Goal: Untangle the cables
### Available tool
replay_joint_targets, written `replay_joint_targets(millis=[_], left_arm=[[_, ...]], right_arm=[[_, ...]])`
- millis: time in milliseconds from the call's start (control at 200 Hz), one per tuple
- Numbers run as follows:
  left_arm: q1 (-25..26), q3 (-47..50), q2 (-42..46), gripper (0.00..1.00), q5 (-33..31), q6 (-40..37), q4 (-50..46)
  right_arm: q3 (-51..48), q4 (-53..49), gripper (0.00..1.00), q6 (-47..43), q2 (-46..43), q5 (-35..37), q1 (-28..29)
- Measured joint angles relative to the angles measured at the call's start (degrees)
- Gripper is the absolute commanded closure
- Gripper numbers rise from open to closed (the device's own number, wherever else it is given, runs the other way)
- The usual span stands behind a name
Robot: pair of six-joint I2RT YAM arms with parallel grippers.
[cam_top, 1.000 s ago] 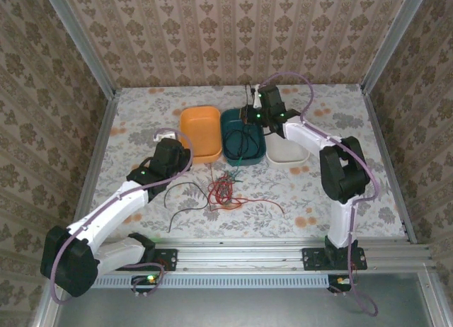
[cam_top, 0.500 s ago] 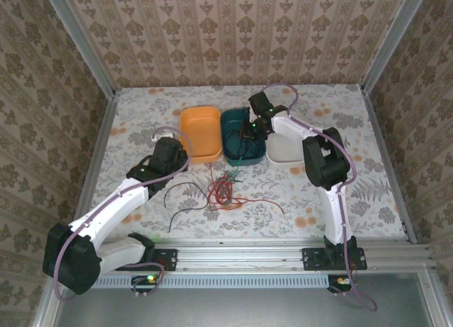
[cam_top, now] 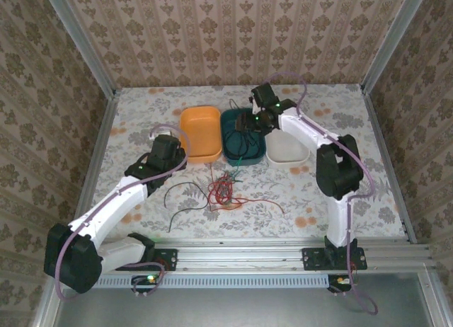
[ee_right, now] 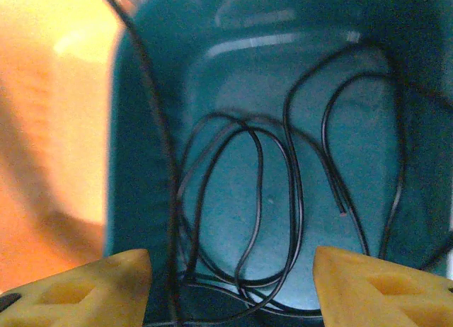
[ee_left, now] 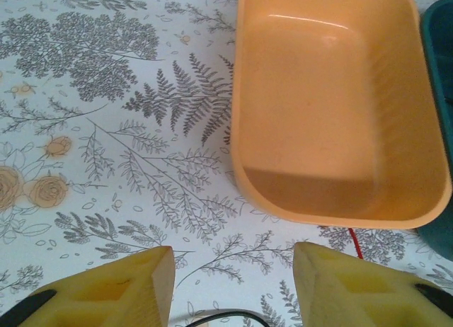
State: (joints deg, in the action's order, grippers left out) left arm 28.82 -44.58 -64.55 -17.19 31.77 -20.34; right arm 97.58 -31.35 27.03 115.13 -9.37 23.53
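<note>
No words, labels, brands, numbers or signs can be read on anything here.

Black cables [ee_right: 292, 178] lie coiled in loose loops directly beneath the right gripper [ee_right: 230, 281]; a red-and-green tangle [cam_top: 223, 191] sprawls flat near the left gripper [cam_top: 168, 146], to its right.

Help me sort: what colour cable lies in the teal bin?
Black cable, clearest in right wrist view.

orange tub [ee_left: 318, 93], teal tub [ee_right: 233, 79] (black cables [ee_right: 168, 199] inside), floral tablecloth [ee_left: 106, 129].
</note>
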Motion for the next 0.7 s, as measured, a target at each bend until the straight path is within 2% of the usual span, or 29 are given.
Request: replay_joint_targets(millis=[235,540,700], left_arm=[[-0.37,0.00,0.00,0.52,0.02,0.02,-0.74],[-0.42,0.00,0.00,0.52,0.28,0.02,-0.74],[-0.52,0.00,-0.02,0.52,0.52,0.04,-0.72]], right_arm=[[-0.59,2.80,0.47,-0.04,-4.04,1.01,0.00],[-4.52,4.09,0.44,-3.30,-3.13,-2.58,2.60],[2.56,0.66,0.45,-6.80,1.03,-3.85,5.44]])
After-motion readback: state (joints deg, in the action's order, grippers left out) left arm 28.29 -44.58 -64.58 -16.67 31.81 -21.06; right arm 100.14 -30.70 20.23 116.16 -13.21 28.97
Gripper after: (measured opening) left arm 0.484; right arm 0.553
